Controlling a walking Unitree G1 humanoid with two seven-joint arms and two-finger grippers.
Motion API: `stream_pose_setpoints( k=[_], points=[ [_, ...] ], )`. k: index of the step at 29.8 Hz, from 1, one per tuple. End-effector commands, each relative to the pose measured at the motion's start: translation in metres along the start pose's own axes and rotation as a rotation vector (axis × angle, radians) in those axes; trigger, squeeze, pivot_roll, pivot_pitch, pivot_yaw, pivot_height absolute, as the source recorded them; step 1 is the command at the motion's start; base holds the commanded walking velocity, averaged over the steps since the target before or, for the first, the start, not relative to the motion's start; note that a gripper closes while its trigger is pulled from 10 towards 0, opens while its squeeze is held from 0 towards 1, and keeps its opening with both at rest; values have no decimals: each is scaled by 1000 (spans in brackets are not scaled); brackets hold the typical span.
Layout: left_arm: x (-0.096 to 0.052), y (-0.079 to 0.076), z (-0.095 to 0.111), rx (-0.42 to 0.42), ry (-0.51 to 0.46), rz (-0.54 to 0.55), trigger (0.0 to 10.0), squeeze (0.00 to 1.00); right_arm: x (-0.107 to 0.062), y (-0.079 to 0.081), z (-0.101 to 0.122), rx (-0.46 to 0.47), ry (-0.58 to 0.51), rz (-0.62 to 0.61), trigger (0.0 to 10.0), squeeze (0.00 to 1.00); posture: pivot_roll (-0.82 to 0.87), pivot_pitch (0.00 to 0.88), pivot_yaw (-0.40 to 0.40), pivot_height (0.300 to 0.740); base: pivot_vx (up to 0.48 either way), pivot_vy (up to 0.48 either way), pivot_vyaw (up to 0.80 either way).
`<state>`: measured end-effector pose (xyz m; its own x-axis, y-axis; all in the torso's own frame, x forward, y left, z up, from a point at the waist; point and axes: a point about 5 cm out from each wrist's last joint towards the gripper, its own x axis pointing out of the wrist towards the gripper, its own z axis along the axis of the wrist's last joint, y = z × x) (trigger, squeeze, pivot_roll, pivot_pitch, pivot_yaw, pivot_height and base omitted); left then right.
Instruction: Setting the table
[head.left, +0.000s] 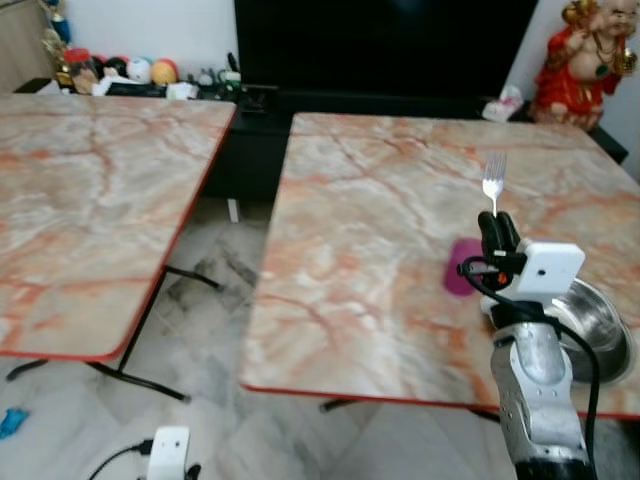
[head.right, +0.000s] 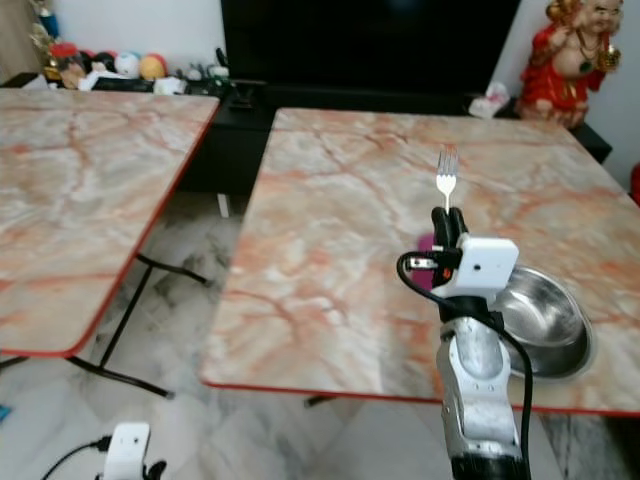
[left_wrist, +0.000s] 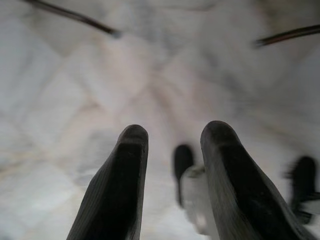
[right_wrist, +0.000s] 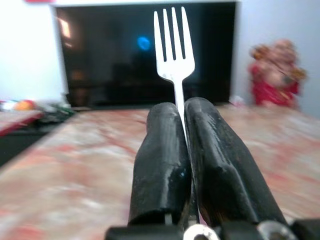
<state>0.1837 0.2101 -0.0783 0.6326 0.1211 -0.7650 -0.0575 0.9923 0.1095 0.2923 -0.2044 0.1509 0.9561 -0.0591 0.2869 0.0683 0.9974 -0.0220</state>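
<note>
My right gripper (head.left: 497, 226) is raised above the right marble table (head.left: 380, 200), shut on a silver fork (head.left: 493, 180) that stands upright with its tines up. In the right wrist view the fork (right_wrist: 173, 45) rises from between the closed black fingers (right_wrist: 165, 160). A steel bowl (head.left: 595, 325) sits on the table by the near right edge, just right of my arm. A magenta cup stands on the table, partly hidden behind the gripper. My left gripper (left_wrist: 172, 145) hangs low over the tiled floor, its fingers apart with nothing between them.
A second marble table (head.left: 90, 200) stands to the left, with a floor gap between the two. A black TV (head.left: 385, 45) and a low cabinet stand behind, with a red figurine (head.left: 585, 60) at the far right. The white device (head.left: 168, 452) with a cable above the floor is my left wrist camera.
</note>
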Motion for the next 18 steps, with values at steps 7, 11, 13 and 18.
stream_pose_setpoints(
  k=[7,11,13,18],
  points=[
    [0,4,1,15,0,9,10000,0,7,-3,11,1,-38,-13,10000,0,15,0,-5,736,0,-455,0],
    [0,5,1,19,1,12,10000,0,8,-5,12,-5,-40,-23,10000,0,14,0,-1,736,0,-455,0],
    [0,6,1,19,1,14,10000,0,8,-7,13,-6,-43,-29,10000,0,12,0,1,736,0,-456,0],
    [0,6,2,5,0,19,10000,0,9,-12,14,-23,-36,-45,10000,0,12,0,4,736,0,0,0]
  ],
)
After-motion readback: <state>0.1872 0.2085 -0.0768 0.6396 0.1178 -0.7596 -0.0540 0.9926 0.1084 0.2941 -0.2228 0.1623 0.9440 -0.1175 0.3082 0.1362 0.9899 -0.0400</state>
